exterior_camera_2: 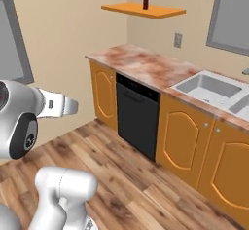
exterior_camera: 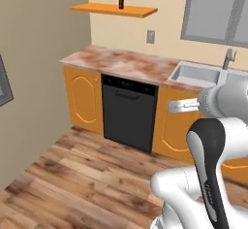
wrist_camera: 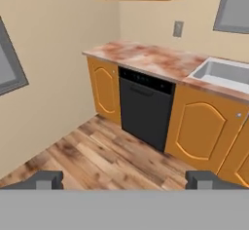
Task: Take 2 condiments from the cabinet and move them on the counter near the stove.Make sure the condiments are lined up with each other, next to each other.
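Gripper (wrist_camera: 124,179), mine: jaws spread wide, one dark fingertip low at the left and one low at the right of the hand view, nothing between them, wooden floor (wrist_camera: 112,156) beyond.

Sauce bottle (exterior_camera: 121,0), dark red: upright on the orange wall shelf (exterior_camera: 114,10), top centre of the left base view; same bottle near the top edge in the right base view and at the very top of the hand view, partly cropped. I am well apart from it.

Counter (exterior_camera: 121,63), mottled reddish-brown and white: mid-frame, running toward the right, over orange cupboard fronts (exterior_camera: 85,97).

Dishwasher (exterior_camera: 129,112), black: set under the counter, centre of frame.

Sink (exterior_camera: 196,73), steel: right of the counter, with a faucet (exterior_camera: 228,57) behind it.

Wall outlet (exterior_camera: 150,37): above the counter, below the shelf's right end.

Window (exterior_camera: 218,9), grey-framed: upper right.
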You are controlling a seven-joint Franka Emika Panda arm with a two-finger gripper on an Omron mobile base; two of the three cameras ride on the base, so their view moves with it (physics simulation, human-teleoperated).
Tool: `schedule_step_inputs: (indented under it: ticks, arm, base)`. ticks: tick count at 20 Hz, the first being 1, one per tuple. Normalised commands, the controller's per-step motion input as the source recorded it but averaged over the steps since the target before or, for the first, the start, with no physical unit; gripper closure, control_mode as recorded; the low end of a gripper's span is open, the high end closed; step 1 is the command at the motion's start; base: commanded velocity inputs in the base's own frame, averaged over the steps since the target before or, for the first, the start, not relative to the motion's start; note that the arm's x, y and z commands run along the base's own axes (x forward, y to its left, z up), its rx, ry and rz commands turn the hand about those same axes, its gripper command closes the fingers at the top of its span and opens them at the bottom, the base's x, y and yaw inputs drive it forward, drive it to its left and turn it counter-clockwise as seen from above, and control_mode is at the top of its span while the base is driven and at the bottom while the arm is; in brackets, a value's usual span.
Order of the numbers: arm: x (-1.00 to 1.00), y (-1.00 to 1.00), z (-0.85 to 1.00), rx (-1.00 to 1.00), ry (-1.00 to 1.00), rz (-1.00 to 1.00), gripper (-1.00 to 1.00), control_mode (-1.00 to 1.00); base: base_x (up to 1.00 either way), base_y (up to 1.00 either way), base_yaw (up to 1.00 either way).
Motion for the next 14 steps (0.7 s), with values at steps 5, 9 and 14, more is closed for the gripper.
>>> schedule_step_inputs:
  ticks: [5, 9, 14]
  arm:
    - [0.0, 0.0, 0.0, 0.0, 0.0, 0.0, -1.0, 1.0]
    - [0.0, 0.0, 0.0, 0.0, 0.0, 0.0, -1.0, 1.0]
    - [0.0, 0.0, 0.0, 0.0, 0.0, 0.0, -1.0, 1.0]
  base:
    - [0.38, 0.59, -0.13]
    - [0.43, 0.51, -0.21]
    - [0.52, 0.26, -0.41]
